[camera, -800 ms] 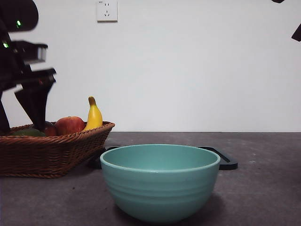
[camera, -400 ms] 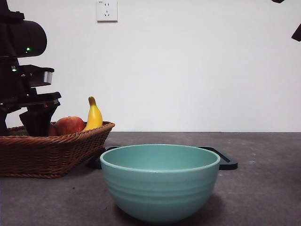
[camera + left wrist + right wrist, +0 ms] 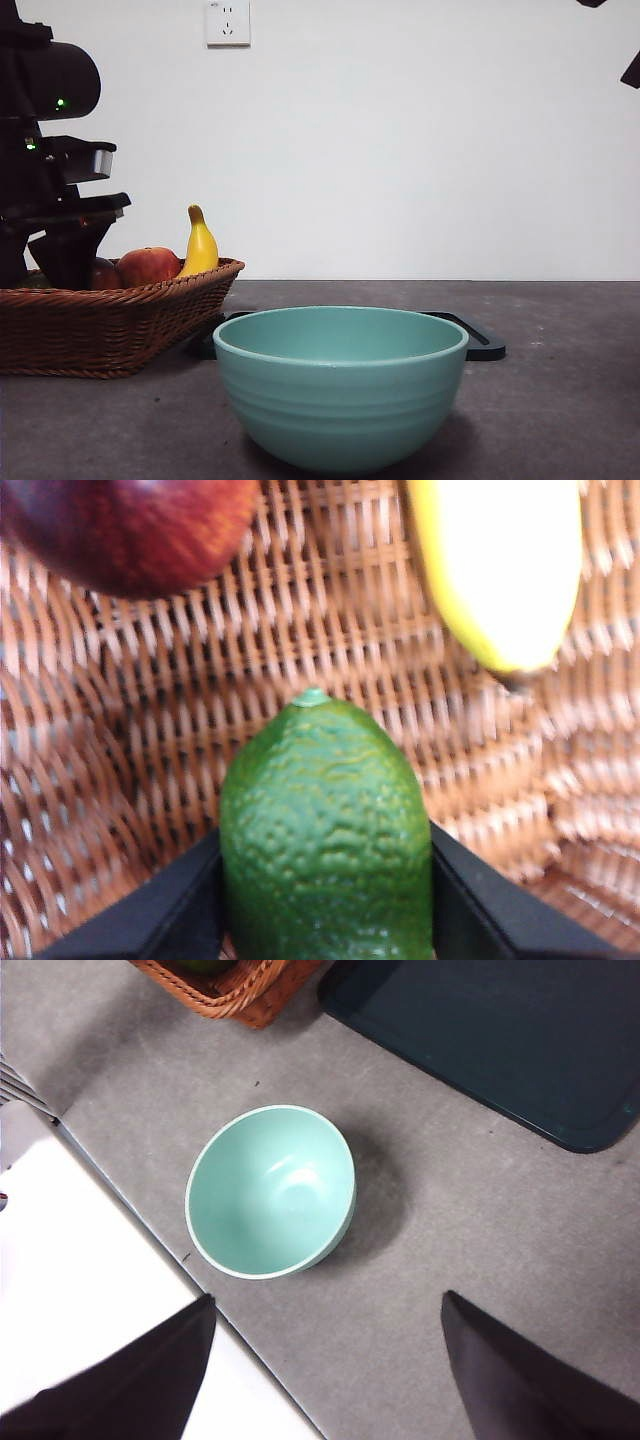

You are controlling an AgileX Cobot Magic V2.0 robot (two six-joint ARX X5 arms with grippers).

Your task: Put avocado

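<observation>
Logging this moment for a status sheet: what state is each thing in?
avocado: in the basket, between the jaws
left gripper: shut on the avocado
right gripper: open, high above the table
bowl: upright, empty
basket: holds apple, banana
tray: flat, bare

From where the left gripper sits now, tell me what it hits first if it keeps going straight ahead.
The avocado already sits between the left gripper's fingers, so nothing lies ahead of that. Beyond it, the line probably meets the woven floor of the wicker basket, between the dark red fruit and the banana.
</observation>
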